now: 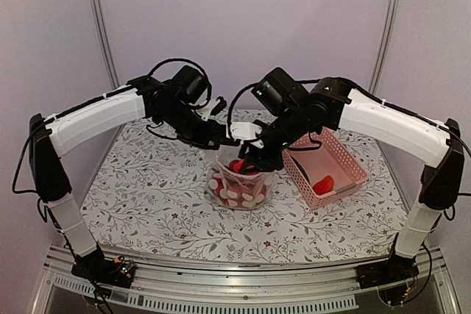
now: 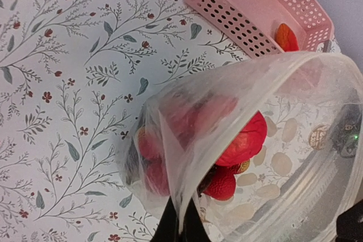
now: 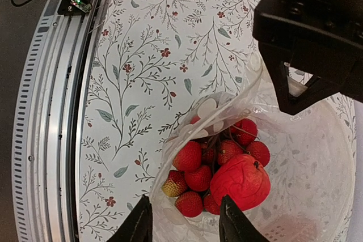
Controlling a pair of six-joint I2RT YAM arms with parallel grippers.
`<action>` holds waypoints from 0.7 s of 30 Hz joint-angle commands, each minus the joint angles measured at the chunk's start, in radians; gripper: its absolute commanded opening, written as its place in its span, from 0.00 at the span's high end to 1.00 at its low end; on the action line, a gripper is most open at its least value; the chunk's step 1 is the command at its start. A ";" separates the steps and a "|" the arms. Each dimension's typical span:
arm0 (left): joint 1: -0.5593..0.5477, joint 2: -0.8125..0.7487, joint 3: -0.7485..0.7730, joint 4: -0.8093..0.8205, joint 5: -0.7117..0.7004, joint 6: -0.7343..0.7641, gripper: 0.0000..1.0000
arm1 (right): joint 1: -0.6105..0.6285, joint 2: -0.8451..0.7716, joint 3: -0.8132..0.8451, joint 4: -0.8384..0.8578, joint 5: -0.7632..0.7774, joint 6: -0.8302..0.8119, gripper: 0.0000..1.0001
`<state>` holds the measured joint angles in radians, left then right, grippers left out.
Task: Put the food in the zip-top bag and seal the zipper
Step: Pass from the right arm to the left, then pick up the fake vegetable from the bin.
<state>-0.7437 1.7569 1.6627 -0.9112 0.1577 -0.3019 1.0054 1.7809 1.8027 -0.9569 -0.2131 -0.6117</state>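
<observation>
Left gripper (image 2: 181,219) pinched tight on the rim of the clear crinkly zip-top plastic bag (image 1: 237,189), which stands on the floral tablecloth (image 1: 147,196) beside the pink lattice basket (image 1: 349,158); right gripper (image 3: 184,199) spread and empty over the bag's mouth, with the red round toy fruit (image 3: 241,181) and the cluster of small red pieces (image 3: 195,177) inside.

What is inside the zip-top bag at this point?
A large wrinkled red fruit lies against a cluster of small red strawberry-like pieces inside the zip-top bag. Anything beneath them is covered and cannot be made out.
</observation>
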 commanded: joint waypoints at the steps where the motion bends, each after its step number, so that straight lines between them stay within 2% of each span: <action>1: 0.010 0.018 0.022 0.002 0.020 -0.013 1.00 | -0.031 -0.095 -0.018 0.000 -0.115 -0.009 0.58; 9: 0.010 0.035 0.048 0.008 0.016 -0.013 1.00 | -0.173 -0.195 -0.077 0.021 -0.212 -0.009 0.52; 17: 0.010 0.042 0.062 0.003 0.012 -0.002 1.00 | -0.402 -0.304 -0.302 0.138 -0.227 0.003 0.41; 21: 0.012 0.042 0.067 -0.002 0.011 0.005 1.00 | -0.503 -0.328 -0.385 0.152 -0.212 0.011 0.40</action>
<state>-0.7437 1.7809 1.7004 -0.9112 0.1707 -0.3073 0.5766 1.5013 1.4792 -0.8444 -0.4252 -0.6167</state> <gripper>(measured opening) 0.005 0.601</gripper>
